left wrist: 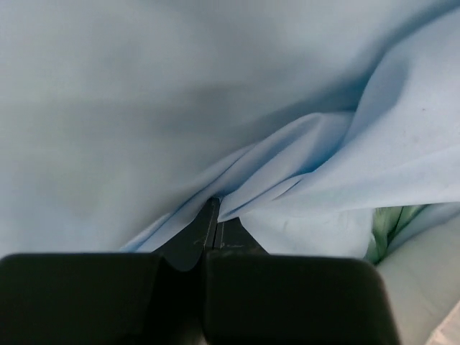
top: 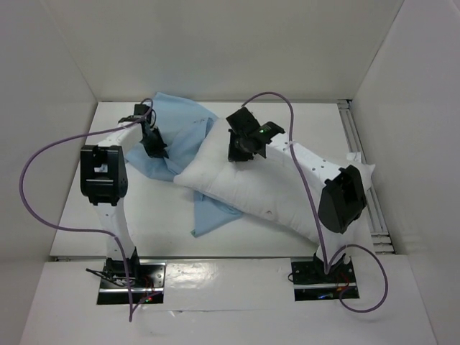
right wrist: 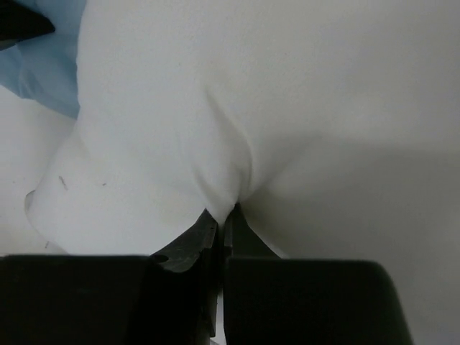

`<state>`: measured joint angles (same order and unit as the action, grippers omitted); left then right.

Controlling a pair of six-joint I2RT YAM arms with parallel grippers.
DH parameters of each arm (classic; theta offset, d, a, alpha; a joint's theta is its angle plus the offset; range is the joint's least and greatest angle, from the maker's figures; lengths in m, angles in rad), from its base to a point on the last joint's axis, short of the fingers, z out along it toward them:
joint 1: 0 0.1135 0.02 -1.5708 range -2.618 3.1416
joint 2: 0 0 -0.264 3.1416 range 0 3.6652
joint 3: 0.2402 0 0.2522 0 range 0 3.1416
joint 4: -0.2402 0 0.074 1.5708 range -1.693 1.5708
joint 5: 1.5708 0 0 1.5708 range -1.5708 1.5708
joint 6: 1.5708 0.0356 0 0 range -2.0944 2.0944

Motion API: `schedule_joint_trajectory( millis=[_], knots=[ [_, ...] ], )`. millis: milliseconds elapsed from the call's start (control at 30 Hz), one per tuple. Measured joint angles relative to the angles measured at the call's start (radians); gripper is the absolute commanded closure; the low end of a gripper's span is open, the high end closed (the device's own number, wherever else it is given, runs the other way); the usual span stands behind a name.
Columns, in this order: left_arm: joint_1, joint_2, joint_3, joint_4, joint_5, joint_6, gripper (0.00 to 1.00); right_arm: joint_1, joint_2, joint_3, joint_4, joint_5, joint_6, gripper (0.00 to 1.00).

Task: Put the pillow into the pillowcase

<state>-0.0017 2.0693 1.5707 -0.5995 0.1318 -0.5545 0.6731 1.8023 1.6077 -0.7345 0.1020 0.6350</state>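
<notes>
Two pincers are clenched at this moment, each on cloth. The left pincer (left wrist: 213,217) is closed on a fold of the light blue pillowcase (top: 180,128), which is spread on the worktop (top: 154,226) in the upper centre-left of the top view. The right pincer (right wrist: 226,215) is pinching a small ridge of fabric near the upper left end of the pillow (top: 277,190). The pillow lies diagonally from the centre to the right of the top view. It rests partly on the pillowcase, and a blue corner shows below it. No part of the pillow is seen inside the pillowcase, so the insertion is judged as not yet begun.

For this step to be done well, the mouth of the pillowcase should be found and held open. It cannot be told whether one layer or both are caught in the left pincer. If both are caught, the mouth will stay shut when lifted, and only the upper layer should be gripped instead. The pillow corner should be guided slowly toward the opening, because so thin a pinch may slip under the weight.
</notes>
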Motion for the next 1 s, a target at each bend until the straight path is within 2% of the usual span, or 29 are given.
schedule_joint_trajectory(
  millis=[167,400,633,667,733,767,800,833,867,900,933,967,1000],
  knots=[
    [0.056,0.000,0.063,-0.007,-0.020,0.000,1.00,-0.006,-0.117,-0.013,-0.011,0.037,-0.029,1.00],
    [0.095,0.000,0.250,-0.065,-0.064,0.008,1.00,-0.019,-0.301,0.006,-0.152,0.069,-0.106,1.00],
    [0.102,0.009,0.416,-0.101,-0.095,0.031,0.99,0.003,-0.410,-0.057,-0.227,-0.037,-0.155,1.00],
    [0.103,0.010,0.420,-0.105,-0.094,0.032,0.73,0.025,-0.419,-0.091,-0.219,-0.057,-0.158,1.00],
    [0.105,0.013,0.421,-0.122,-0.093,0.048,0.42,0.086,-0.417,-0.162,-0.203,-0.086,-0.158,1.00],
    [0.105,0.015,0.418,-0.130,-0.093,0.061,0.32,0.124,-0.402,-0.193,-0.198,-0.101,-0.157,1.00],
    [0.105,0.015,0.409,-0.133,-0.097,0.064,0.13,0.159,-0.386,-0.218,-0.192,-0.110,-0.156,1.00],
    [0.103,0.012,0.396,-0.138,-0.105,0.073,0.11,0.193,-0.361,-0.238,-0.191,-0.118,-0.154,1.00],
    [0.100,0.010,0.382,-0.144,-0.114,0.080,0.10,0.220,-0.334,-0.248,-0.192,-0.125,-0.154,0.89],
    [0.098,0.005,0.369,-0.151,-0.128,0.087,0.10,0.240,-0.312,-0.249,-0.192,-0.129,-0.152,0.66],
    [0.093,0.000,0.357,-0.159,-0.149,0.094,0.13,0.252,-0.293,-0.246,-0.192,-0.134,-0.145,0.48],
    [0.087,-0.009,0.346,-0.164,-0.167,0.106,0.19,0.256,-0.278,-0.238,-0.195,-0.135,-0.144,0.24],
    [0.076,-0.023,0.333,-0.169,-0.190,0.116,0.28,0.257,-0.263,-0.215,-0.206,-0.135,-0.152,0.19]
  ],
)
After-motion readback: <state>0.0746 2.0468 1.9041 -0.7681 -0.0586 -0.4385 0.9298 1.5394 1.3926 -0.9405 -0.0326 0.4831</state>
